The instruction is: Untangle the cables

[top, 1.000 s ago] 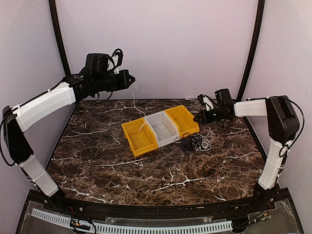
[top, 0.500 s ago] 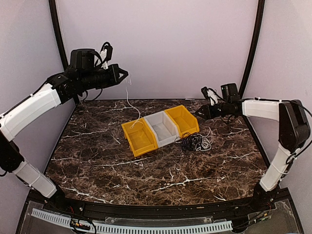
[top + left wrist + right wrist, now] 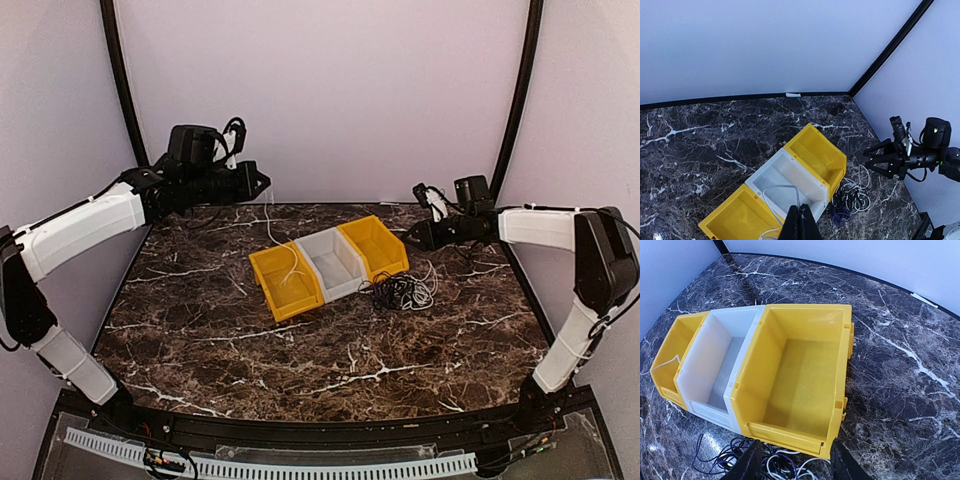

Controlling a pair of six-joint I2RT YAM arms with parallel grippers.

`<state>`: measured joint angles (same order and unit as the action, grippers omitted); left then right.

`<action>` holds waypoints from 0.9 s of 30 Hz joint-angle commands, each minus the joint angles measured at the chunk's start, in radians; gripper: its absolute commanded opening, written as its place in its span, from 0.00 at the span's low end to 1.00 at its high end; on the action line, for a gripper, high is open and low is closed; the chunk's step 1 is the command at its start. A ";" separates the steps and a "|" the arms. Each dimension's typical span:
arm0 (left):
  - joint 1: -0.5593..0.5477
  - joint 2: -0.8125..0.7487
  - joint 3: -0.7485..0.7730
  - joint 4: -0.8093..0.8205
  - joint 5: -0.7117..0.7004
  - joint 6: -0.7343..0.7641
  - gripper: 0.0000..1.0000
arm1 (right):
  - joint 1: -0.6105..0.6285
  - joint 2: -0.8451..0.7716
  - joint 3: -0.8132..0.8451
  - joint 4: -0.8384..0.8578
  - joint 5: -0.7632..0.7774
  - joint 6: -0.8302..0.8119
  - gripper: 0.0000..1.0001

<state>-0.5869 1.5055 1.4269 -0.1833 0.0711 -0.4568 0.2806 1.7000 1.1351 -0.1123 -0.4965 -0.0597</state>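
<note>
My left gripper (image 3: 263, 183) is high above the back left of the table, shut on a thin white cable (image 3: 276, 232). The cable hangs down into the left yellow bin (image 3: 285, 283). In the left wrist view the closed fingertips (image 3: 800, 225) pinch the white cable's loop (image 3: 782, 189). A tangle of black, white and bluish cables (image 3: 401, 292) lies on the table just in front of the right yellow bin (image 3: 373, 245). My right gripper (image 3: 409, 240) is open and empty, hovering above that bin and the tangle (image 3: 771, 463); its fingers (image 3: 748, 464) stand partly apart.
Three bins stand in a row mid-table: left yellow, white (image 3: 332, 262), right yellow. The white bin (image 3: 715, 365) and the right yellow bin (image 3: 800, 370) hold nothing. Walls close the back and sides. The marble tabletop (image 3: 300, 370) is bare in front.
My left gripper rose and swung left with the white cable, then came back down lower. The right gripper drew back slightly to the right and stayed open.
</note>
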 commanded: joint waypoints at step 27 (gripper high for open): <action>0.004 0.320 0.008 -0.124 0.073 -0.010 0.46 | -0.072 -0.090 -0.049 -0.063 -0.165 -0.113 0.44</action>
<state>-0.5869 1.8881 1.3804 -0.2493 0.1642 -0.4763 0.2558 1.6379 1.0798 -0.1421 -0.6113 -0.1642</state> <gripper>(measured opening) 0.397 0.436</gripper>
